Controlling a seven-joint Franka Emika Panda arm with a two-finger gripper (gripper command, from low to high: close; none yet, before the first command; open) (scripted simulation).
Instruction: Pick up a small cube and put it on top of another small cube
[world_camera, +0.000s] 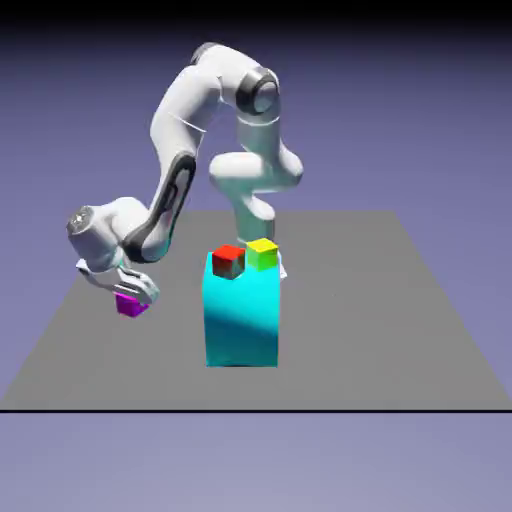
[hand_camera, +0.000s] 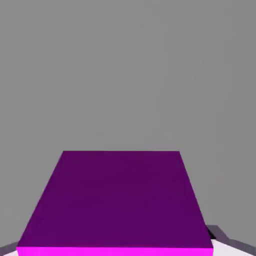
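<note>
The small magenta-purple cube (world_camera: 130, 305) sits low over the grey table at the exterior view's left, directly under my gripper (world_camera: 134, 296). In the hand view this cube (hand_camera: 117, 200) fills the lower half of the picture between my fingertips (hand_camera: 220, 239), which show only as grey slivers at the bottom corners; the jaws are shut on it. The yellow-green cube (world_camera: 262, 252) rests on top of the tall cyan block (world_camera: 241, 315), to the right of my gripper and higher than it.
A red cube (world_camera: 228, 260) stands on the cyan block next to the yellow-green one, on its left. The cyan block rises between my hand and the table's right half. The grey table (world_camera: 400, 330) spreads around it.
</note>
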